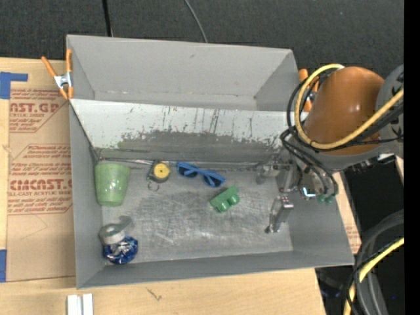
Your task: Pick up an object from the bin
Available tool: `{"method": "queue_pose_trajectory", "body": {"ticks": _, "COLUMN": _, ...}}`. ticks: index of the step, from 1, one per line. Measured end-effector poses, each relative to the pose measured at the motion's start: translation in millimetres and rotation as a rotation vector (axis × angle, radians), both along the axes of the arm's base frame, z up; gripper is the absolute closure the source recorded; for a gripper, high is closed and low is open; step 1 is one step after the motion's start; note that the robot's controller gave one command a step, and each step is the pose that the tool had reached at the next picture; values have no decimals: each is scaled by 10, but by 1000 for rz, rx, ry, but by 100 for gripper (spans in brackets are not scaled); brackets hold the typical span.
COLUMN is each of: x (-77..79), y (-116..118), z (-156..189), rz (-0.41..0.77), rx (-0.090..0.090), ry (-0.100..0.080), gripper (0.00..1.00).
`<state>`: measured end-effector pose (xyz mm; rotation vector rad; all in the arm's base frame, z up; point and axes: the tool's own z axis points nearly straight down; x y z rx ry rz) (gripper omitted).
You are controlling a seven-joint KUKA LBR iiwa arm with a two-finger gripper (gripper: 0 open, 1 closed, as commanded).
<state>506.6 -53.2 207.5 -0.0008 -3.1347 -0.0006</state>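
Found the jaws low over bare floor at the right side of the scratched grey metal bin (197,71). Could not tell jaws released from jaws clenched. Saw nearest, to their left and apart, a knobbly green plastic block (224,200). Noted farther left thin blue plastic sunglasses (200,174), a small round yellow disc (161,171), a pale green translucent cup (111,182) tipped on its side, and a crumpled blue and silver lump (119,245).

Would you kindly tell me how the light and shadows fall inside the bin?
Camera view: light is soft and even; the bin floor shows a pale scratched sheen, no hard glare; shadows are faint, darkest along the back wall's foot behind the blue sunglasses.
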Motion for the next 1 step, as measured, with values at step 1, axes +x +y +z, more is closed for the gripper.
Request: {"method": "queue_pose_trajectory", "body": {"ticks": 1, "x": 368, "y": 603, "z": -870, "rz": 82, "rx": 3, "ry": -3, "gripper": 0}}
